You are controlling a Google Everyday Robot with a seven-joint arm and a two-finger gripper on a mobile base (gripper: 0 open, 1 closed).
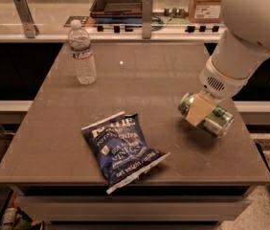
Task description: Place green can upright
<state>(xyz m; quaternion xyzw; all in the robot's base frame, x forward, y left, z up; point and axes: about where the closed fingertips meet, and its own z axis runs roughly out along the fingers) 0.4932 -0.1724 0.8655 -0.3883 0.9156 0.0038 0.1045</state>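
Note:
The green can (219, 121) is on its side near the right edge of the brown table (149, 80), its silver end pointing right and to the front. My gripper (199, 110) comes down from the white arm at the upper right and is shut on the green can, with one tan finger (197, 111) across its middle. The other finger is hidden behind the can. The can hangs just above the table.
A blue chip bag (123, 148) lies at the table's front middle. A clear water bottle (81, 53) stands at the back left. Behind the table is a counter with a dark tray (119, 3) and a cardboard box (206, 1).

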